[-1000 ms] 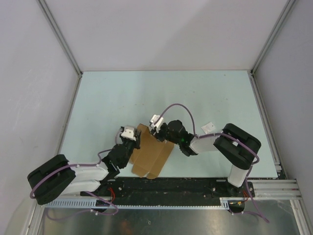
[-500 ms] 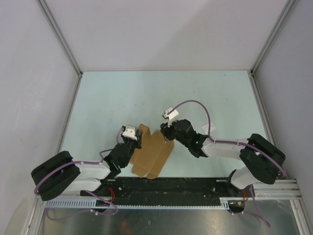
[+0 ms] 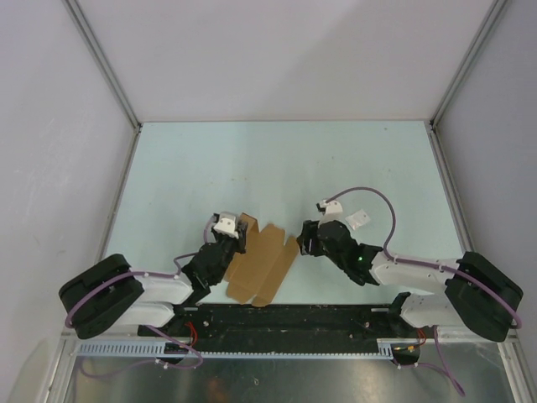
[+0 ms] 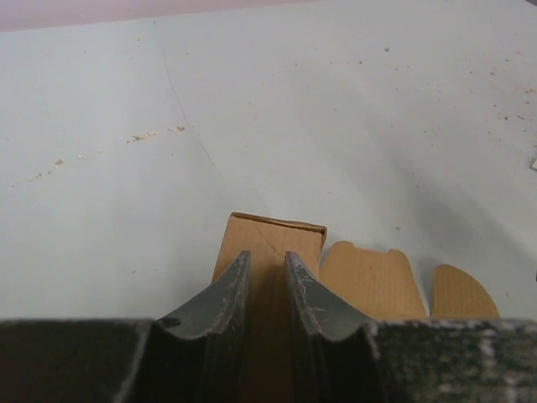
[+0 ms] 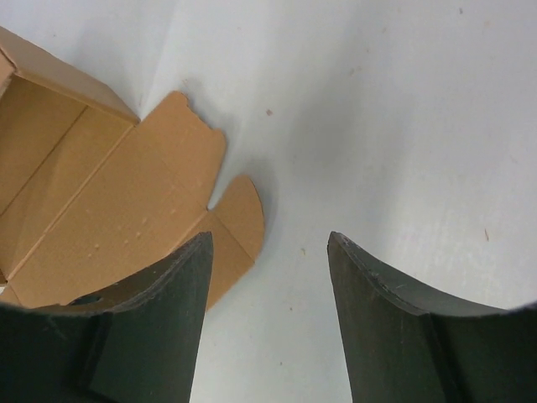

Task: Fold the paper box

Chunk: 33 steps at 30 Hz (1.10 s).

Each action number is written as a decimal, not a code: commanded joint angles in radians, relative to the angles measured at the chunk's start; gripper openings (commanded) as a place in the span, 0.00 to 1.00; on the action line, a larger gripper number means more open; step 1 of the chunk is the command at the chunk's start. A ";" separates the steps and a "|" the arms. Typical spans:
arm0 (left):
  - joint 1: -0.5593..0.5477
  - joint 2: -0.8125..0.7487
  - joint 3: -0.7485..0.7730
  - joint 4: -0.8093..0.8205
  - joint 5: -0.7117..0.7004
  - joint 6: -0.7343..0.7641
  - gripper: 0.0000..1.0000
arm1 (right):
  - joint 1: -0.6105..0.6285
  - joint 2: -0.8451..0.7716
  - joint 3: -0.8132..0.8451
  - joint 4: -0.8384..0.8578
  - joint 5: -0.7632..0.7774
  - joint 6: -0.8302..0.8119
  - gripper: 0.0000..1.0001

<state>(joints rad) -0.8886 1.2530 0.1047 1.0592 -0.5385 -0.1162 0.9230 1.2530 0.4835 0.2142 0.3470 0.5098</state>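
Observation:
The paper box [image 3: 262, 267] is a tan cardboard sheet lying mostly flat near the table's front edge, its left panel folded up. My left gripper [image 3: 237, 238] is at that raised panel. In the left wrist view the narrow jaws of the left gripper [image 4: 267, 254] are shut on the brown cardboard of the paper box [image 4: 277, 233], with flat tabs to the right. My right gripper [image 3: 304, 239] stands open just right of the sheet. In the right wrist view the right gripper [image 5: 270, 237] holds nothing, and the paper box [image 5: 109, 210] lies by its left finger.
A small white scrap [image 3: 357, 218] lies on the pale table just beyond the right wrist. Metal frame posts [image 3: 101, 63] and grey walls bound the table. The black base rail [image 3: 285, 317] runs along the near edge.
My right gripper has let go of the box's top edge, opened wide and drawn back to the right. The left gripper kept its hold and barely moved.

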 commanded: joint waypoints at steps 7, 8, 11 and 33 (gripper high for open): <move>0.004 -0.104 -0.014 -0.047 -0.006 -0.022 0.31 | -0.001 -0.179 -0.248 0.123 -0.043 0.367 0.65; 0.004 -0.110 -0.014 -0.047 -0.005 -0.022 0.31 | 0.002 -0.188 -0.272 0.172 -0.046 0.395 0.65; 0.004 -0.122 -0.017 -0.050 -0.002 -0.017 0.31 | 0.016 -0.202 -0.335 0.244 -0.045 0.473 0.66; 0.000 -0.219 -0.062 -0.079 0.020 -0.026 0.33 | -0.171 0.094 -0.201 0.418 -0.415 0.036 0.67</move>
<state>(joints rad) -0.8886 1.0420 0.0589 0.9760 -0.5194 -0.1249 0.8066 1.2957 0.2604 0.5255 0.1101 0.6289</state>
